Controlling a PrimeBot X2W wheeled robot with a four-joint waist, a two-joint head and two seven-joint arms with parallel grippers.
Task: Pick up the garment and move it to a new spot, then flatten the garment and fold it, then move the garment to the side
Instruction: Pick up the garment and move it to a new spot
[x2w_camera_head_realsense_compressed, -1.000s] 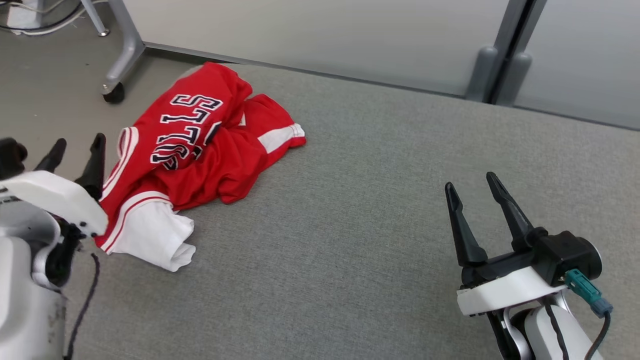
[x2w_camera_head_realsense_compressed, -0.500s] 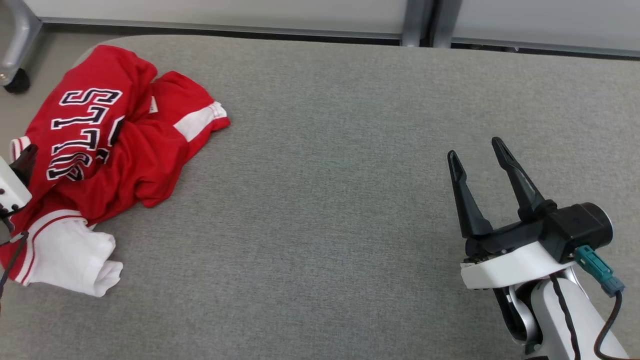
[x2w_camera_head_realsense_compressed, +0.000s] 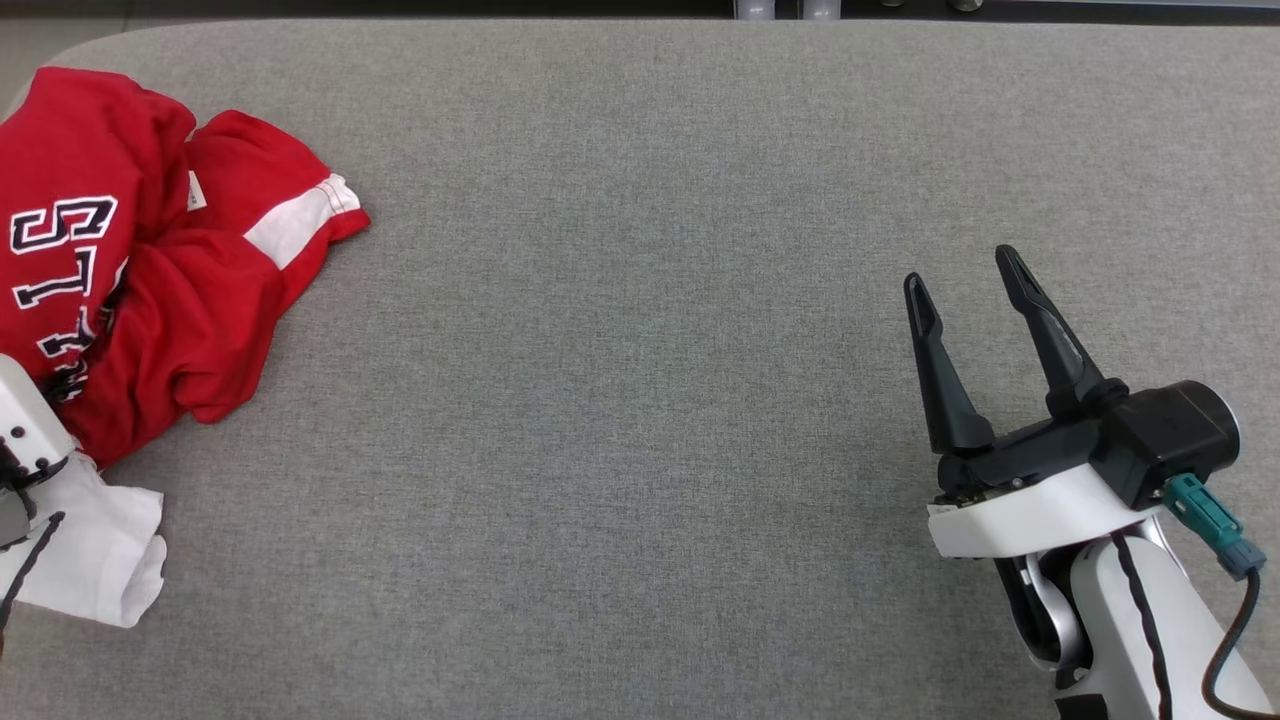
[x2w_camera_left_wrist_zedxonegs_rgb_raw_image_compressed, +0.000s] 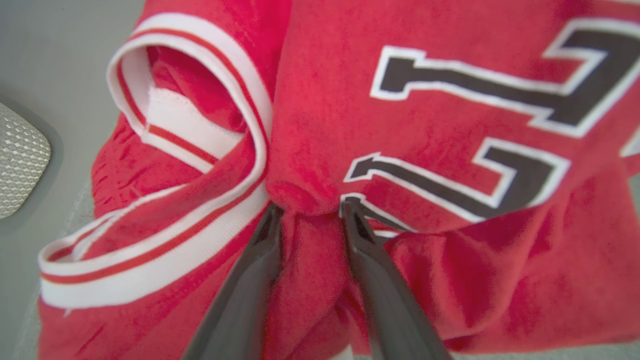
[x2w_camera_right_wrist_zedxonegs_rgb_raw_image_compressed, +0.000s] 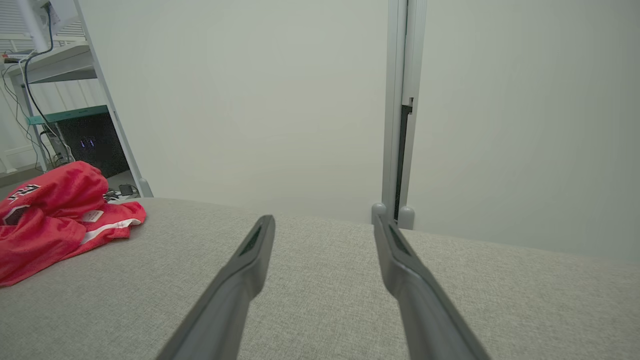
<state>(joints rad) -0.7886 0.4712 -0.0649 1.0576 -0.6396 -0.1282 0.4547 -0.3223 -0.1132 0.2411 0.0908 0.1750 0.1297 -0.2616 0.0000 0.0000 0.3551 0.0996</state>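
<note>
One garment, two grippers

One red garment (x2w_camera_head_realsense_compressed: 150, 290), crumpled, with white trim and dark lettering, lay at the left end of the grey padded table (x2w_camera_head_realsense_compressed: 640, 300). Of the two grippers, the left gripper (x2w_camera_left_wrist_zedxonegs_rgb_raw_image_compressed: 310, 212) was down in the heap, its fingers pinching a bunched fold of the red cloth. The right gripper (x2w_camera_head_realsense_compressed: 960, 270) stood well apart from the garment over the table's right side, fingers spread and holding nothing
</note>
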